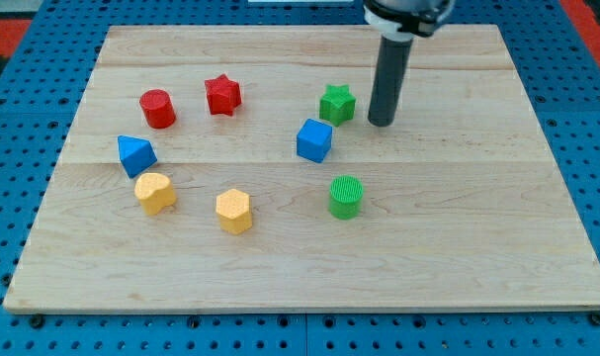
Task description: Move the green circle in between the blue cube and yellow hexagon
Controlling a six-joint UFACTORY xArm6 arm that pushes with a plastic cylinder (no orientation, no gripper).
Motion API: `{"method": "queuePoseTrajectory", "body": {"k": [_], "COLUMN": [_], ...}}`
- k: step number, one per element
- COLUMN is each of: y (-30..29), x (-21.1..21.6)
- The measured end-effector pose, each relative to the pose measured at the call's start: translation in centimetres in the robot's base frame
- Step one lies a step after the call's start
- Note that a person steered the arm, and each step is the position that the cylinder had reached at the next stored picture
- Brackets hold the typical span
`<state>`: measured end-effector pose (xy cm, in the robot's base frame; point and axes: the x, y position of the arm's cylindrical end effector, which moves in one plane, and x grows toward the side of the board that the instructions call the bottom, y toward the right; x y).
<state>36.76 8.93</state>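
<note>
The green circle [346, 196] stands on the wooden board right of centre, toward the view's bottom. The blue cube [314, 139] sits just above and left of it. The yellow hexagon [234, 210] lies to the left of the green circle, near the view's bottom. My tip [382, 123] rests on the board to the right of the green star [337, 103] and up-right of the blue cube, apart from both. It is well above the green circle.
A red cylinder [158, 108] and a red star [222, 95] sit at the upper left. A blue triangular block [136, 155] and a yellow heart-shaped block [154, 192] sit at the left. The board [477, 247] is ringed by a blue pegboard.
</note>
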Motion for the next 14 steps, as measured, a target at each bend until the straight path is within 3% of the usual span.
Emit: {"method": "queuePoseTrajectory", "body": {"k": [2, 3, 4, 5, 8, 9, 11, 14], "y": [-8.3, -0.4, 0.4, 3.1, -1.6, -0.5, -4.9, -0.9], "x": [-3.0, 3.7, 8.6, 11.0, 13.0, 16.5, 11.9, 12.3]}}
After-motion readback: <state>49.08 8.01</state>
